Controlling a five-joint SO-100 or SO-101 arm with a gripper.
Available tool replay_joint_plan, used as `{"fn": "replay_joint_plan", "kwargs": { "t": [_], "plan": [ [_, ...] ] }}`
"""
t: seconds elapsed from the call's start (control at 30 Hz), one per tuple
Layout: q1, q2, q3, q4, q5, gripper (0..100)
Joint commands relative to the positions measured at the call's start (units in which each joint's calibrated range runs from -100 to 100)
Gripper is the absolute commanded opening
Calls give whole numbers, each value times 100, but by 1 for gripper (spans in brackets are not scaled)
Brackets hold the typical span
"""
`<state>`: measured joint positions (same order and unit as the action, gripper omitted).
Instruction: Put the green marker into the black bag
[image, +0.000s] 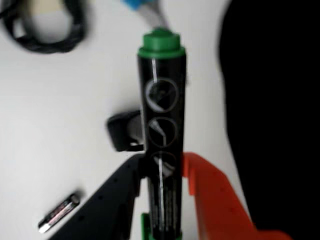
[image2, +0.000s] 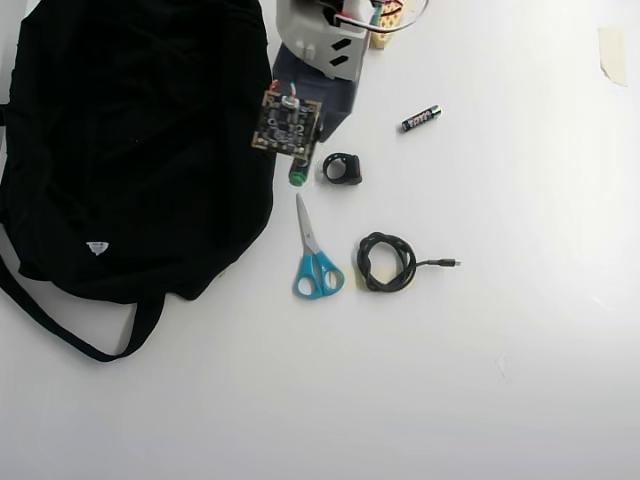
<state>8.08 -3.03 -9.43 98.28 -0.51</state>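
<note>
The green marker (image: 161, 100) has a black barrel and a green cap that points away from me in the wrist view. My gripper (image: 164, 165) is shut on its barrel, between the black finger (image: 115, 195) and the orange finger (image: 215, 200). In the overhead view only the marker's green end (image2: 297, 178) shows below the wrist camera board (image2: 290, 125), which hides the gripper. The black bag (image2: 130, 150) lies just left of the marker there, and fills the right side of the wrist view (image: 280, 100).
In the overhead view, blue-handled scissors (image2: 315, 262) lie below the marker, a small black ring-shaped part (image2: 342, 168) sits right of it, a coiled black cable (image2: 385, 262) lies further right, and an AAA battery (image2: 422, 118) lies at the upper right. The arm base (image2: 330, 30) is at the top.
</note>
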Motion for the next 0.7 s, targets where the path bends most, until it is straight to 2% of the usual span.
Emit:
{"fn": "replay_joint_plan", "kwargs": {
  "t": [0.0, 0.27, 0.5, 0.67],
  "plan": [
    [456, -203, -153, -9, -17, 2],
    [1398, -145, -153, -242, -22, 2],
    [2378, -120, -72, -853, -27, 2],
    [3290, -120, 611, -1913, -216, 2]
  ]
}}
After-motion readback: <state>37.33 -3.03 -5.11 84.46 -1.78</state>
